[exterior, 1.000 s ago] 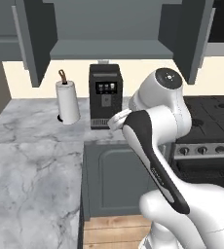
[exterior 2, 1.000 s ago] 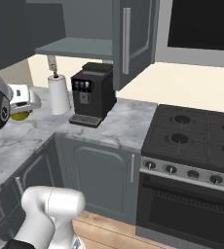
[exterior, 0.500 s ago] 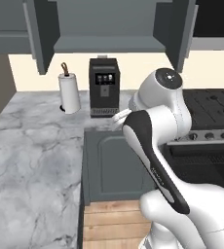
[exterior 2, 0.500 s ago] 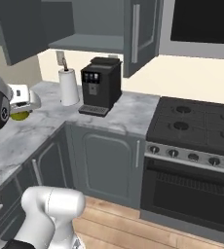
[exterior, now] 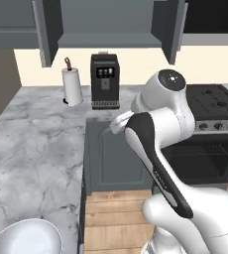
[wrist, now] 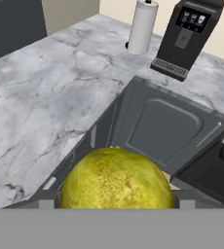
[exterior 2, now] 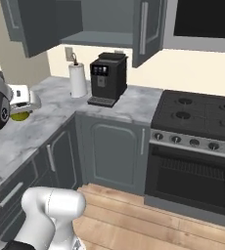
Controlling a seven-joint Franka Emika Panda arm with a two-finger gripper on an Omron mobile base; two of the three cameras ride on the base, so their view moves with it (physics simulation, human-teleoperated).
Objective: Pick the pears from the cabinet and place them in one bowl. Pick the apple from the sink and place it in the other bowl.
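Holding the yellow-green pear [wrist: 116, 179] between its fingers, the hand [exterior 2: 20, 103] hangs over the floor beside the marble surface [exterior: 36, 144] while the base carries it. The bowl [exterior: 24, 239] sits well apart at the near corner. A jolt or loose grip could drop the pear, and it may roll across the floor.

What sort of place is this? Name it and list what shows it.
A home kitchen, computer-rendered: a gas stove with an oven below, a black coffee machine beside a paper towel roll on a marble counter, and grey wall cabinets overhead.
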